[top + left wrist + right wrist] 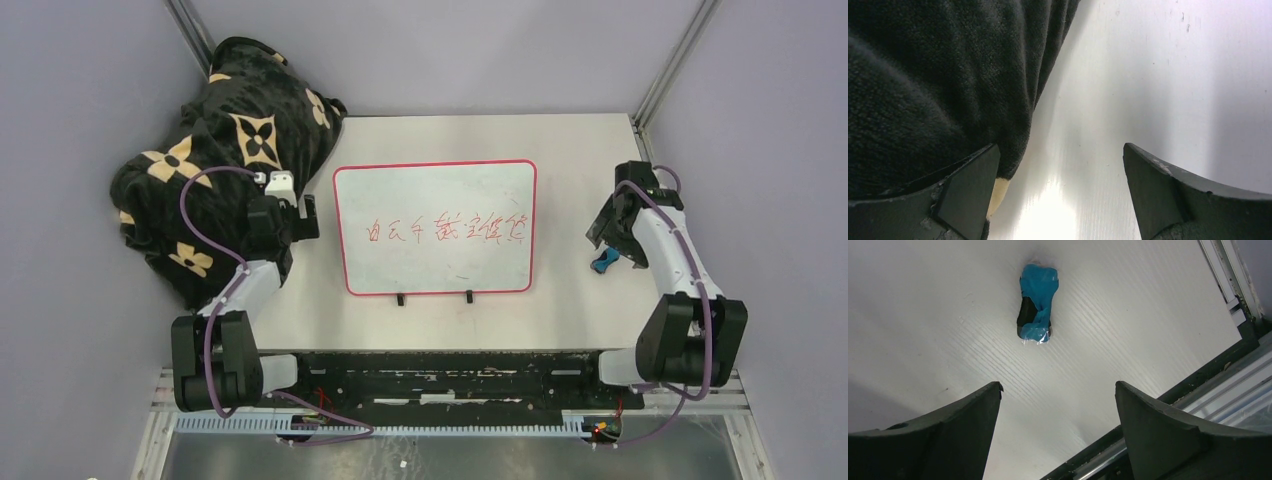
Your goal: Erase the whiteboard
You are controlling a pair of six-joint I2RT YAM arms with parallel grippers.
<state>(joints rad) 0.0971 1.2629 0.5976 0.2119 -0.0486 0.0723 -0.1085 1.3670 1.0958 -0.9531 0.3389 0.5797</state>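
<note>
The whiteboard (pixel 434 227) lies flat mid-table, white with a red-pink rim, two black feet on its near edge and red writing across its middle. A small blue and black eraser (pixel 604 262) lies on the table right of the board; it also shows in the right wrist view (pixel 1036 303). My right gripper (pixel 613 237) is open, just above the eraser, with nothing between its fingers (pixel 968 412). My left gripper (pixel 304 218) is open at the board's left side; its left finger (pixel 968 185) touches the black blanket edge (pixel 938 85).
A black blanket with tan flower shapes (pixel 225 150) is heaped at the table's far left. Metal frame posts (pixel 670 60) stand at the back corners. A black rail (pixel 440 375) runs along the near edge between the arm bases.
</note>
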